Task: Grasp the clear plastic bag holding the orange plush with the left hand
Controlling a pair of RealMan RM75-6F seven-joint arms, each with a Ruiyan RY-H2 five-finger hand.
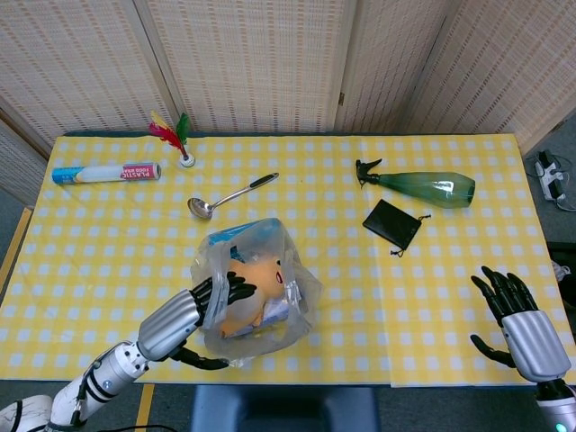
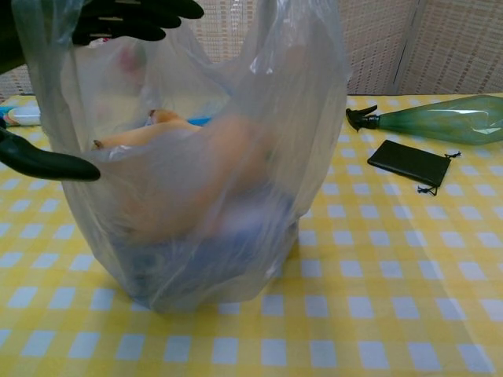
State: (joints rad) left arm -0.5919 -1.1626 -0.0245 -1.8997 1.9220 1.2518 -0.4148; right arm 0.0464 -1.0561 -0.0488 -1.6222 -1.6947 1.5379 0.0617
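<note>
A desk (image 1: 450,297) covered in a yellow-and-white checked cloth carries a clear plastic bag (image 1: 256,288) near its front edge, a ladle (image 1: 229,196) behind it, a food-wrap roll (image 1: 106,172) and a feather shuttlecock (image 1: 175,139) at the back left, and a green spray bottle (image 1: 418,186) with a black pouch (image 1: 392,224) to the right.

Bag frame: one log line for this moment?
left robot hand: fingers over bag rim | right robot hand: open, idle | bag: upright, toy inside

bag (image 2: 236,196) upright on table (image 2: 393,314) | left hand (image 2: 118,20) at bag rim, thumb outside | bottle (image 2: 440,118), pouch (image 2: 410,162) seen behind right
</note>
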